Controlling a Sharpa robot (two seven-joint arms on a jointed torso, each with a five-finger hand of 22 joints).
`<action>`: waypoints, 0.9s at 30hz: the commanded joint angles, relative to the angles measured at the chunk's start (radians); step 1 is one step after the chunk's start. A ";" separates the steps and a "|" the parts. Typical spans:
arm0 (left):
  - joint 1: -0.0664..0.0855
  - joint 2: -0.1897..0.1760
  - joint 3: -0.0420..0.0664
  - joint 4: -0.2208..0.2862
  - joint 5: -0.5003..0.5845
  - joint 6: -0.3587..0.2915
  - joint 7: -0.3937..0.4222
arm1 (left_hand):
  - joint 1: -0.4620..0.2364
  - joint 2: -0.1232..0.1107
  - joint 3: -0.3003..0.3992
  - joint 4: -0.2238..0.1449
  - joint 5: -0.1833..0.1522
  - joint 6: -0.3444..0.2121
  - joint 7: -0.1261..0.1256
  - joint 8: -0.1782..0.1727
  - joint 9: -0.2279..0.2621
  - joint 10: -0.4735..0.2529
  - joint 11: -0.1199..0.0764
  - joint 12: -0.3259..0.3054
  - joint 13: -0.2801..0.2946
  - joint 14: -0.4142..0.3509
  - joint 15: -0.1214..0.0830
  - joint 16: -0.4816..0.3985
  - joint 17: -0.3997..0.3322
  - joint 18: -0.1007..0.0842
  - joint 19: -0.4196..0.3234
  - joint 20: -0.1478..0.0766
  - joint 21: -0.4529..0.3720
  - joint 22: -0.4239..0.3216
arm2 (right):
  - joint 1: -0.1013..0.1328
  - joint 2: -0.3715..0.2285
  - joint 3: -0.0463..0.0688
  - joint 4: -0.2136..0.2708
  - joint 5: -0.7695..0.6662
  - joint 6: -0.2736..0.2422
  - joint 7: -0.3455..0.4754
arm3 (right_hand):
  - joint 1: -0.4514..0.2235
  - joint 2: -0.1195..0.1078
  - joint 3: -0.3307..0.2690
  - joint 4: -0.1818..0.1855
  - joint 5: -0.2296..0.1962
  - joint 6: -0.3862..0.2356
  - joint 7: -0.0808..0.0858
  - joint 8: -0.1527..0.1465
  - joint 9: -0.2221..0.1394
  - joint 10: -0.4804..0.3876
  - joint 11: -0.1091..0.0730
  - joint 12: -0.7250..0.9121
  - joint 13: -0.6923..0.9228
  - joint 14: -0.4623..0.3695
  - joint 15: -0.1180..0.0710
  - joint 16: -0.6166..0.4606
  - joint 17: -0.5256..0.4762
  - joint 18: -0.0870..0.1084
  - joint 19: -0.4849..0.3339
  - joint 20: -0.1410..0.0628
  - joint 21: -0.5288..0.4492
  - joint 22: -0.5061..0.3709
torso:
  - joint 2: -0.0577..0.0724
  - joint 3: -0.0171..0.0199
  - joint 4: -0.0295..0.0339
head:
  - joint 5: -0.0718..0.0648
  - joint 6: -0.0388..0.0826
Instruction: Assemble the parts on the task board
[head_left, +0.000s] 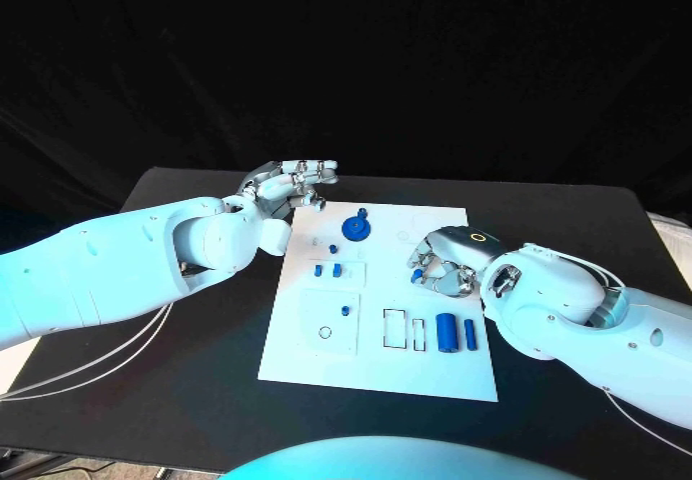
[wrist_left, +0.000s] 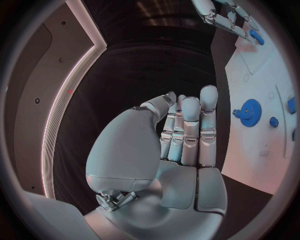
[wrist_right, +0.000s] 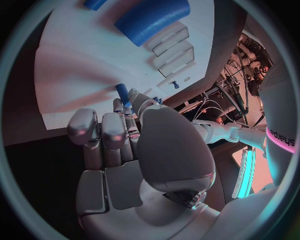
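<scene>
Toothed blue gear (head_left: 355, 229) on flat white task board (head_left: 433, 375), smooth cylinders (head_left: 459, 333)

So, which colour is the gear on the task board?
Blue; the gear shows best in the left wrist view.

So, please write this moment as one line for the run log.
left hand: holds nothing, past board's far edge | right hand: pinches small blue part over task board
</scene>
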 joint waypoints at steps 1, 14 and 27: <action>0.000 0.001 0.000 0.001 -0.003 0.020 0.002 | 0.008 0.001 -0.008 0.001 0.000 -0.001 -0.001 0.006 -0.001 -0.010 0.000 0.002 0.001 -0.008 -0.001 -0.005 -0.001 0.016 -0.008 -0.002 -0.003 -0.001 | -0.001 0.002 -0.001 -0.004 -0.004 0.021 0.007 | 0.015 0.005 0.016 -0.002 -0.002 0.022 0.002 0.009 0.003 0.024 -0.004 0.008 0.000 0.027 0.003 0.016 0.015 -0.016 0.015 -0.002 0.015 0.018 | -0.001 0.0001 -0.0004 | 0.000 -0.001; 0.000 0.001 0.000 0.001 -0.004 0.022 0.001 | 0.008 0.001 -0.008 0.001 0.000 -0.001 -0.001 0.006 -0.001 -0.010 0.000 0.002 0.001 -0.008 -0.001 -0.005 -0.001 0.016 -0.008 -0.002 -0.003 -0.001 | -0.002 0.017 -0.004 -0.026 -0.049 0.025 -0.005 | 0.054 0.031 0.107 -0.048 -0.032 0.106 -0.006 0.039 0.015 0.109 -0.022 0.009 0.005 0.031 -0.012 0.060 0.061 -0.030 0.047 -0.017 0.069 0.089 | -0.001 -0.0003 0.0023 | -0.002 -0.007; 0.000 0.000 0.000 0.001 -0.004 0.023 -0.002 | 0.008 0.001 -0.008 0.001 0.000 -0.001 -0.001 0.006 -0.001 -0.010 0.000 0.002 0.001 -0.008 -0.001 -0.005 -0.001 0.016 -0.008 -0.002 -0.003 -0.001 | 0.002 -0.016 0.000 0.042 -0.028 -0.045 -0.001 | 0.038 0.027 0.120 -0.053 -0.034 0.113 -0.003 0.040 0.015 0.119 -0.021 0.001 0.005 0.030 -0.011 0.063 0.061 -0.033 0.055 -0.017 0.082 0.107 | -0.002 -0.0003 -0.0007 | -0.003 -0.006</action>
